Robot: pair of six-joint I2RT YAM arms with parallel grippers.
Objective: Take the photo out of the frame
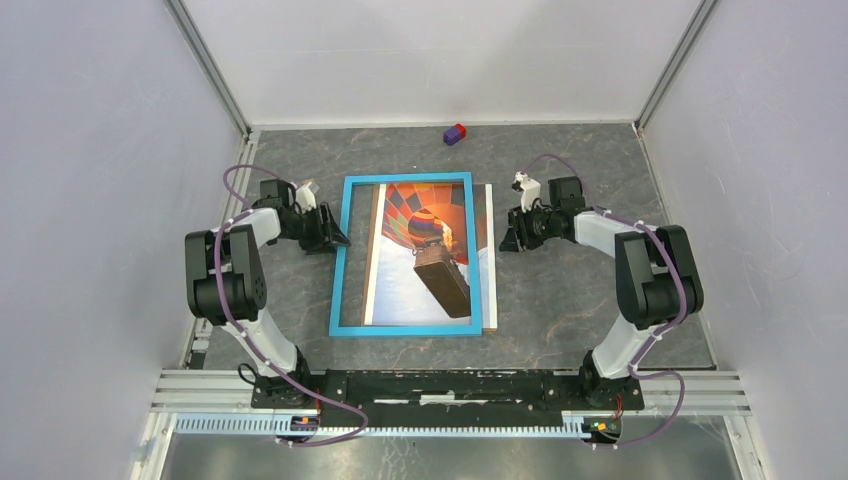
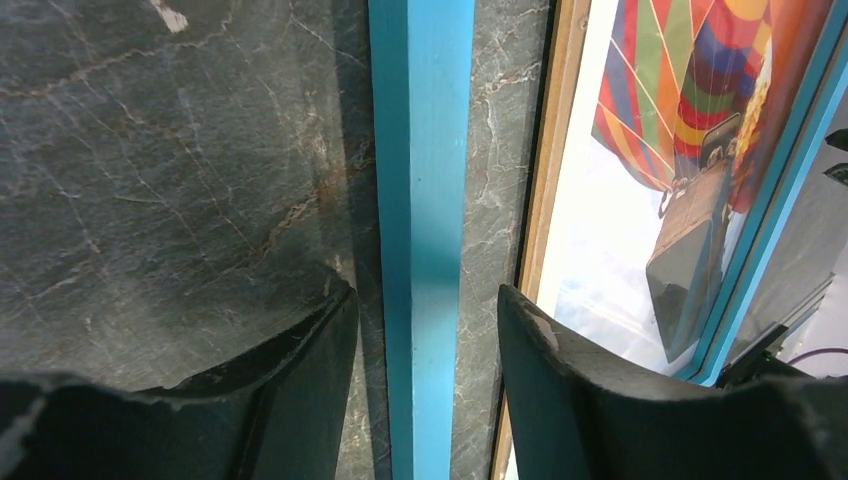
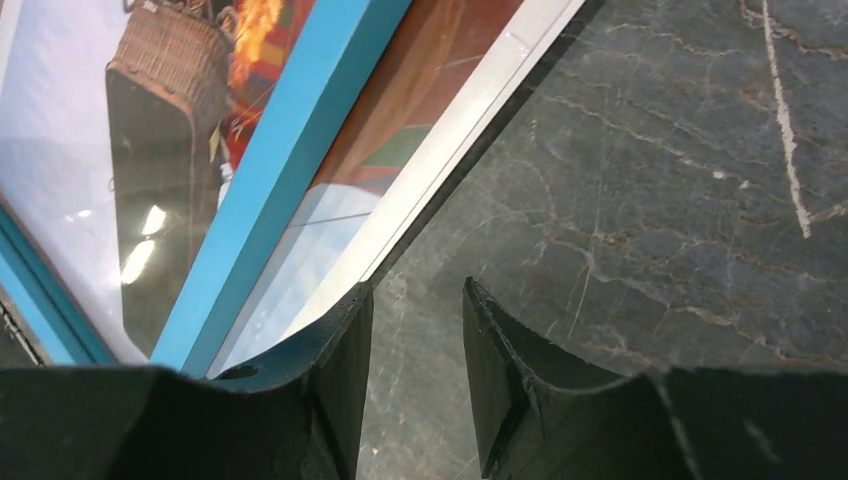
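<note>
Frame: blue-bordered, flat at the middle of the grey table.
Photo: balloon print lying under the frame, shifted toward 3 o'clock, its white edge sticking out past the frame's right rail.
Left hand: at the frame's 9 o'clock, fingers apart astride the left rail, gripping nothing.
Right hand: at the photo's 3 o'clock, partly open over bare table, empty; one finger just beside the photo's edge.
Small purple-and-red block: at 12 o'clock, well apart.
</note>
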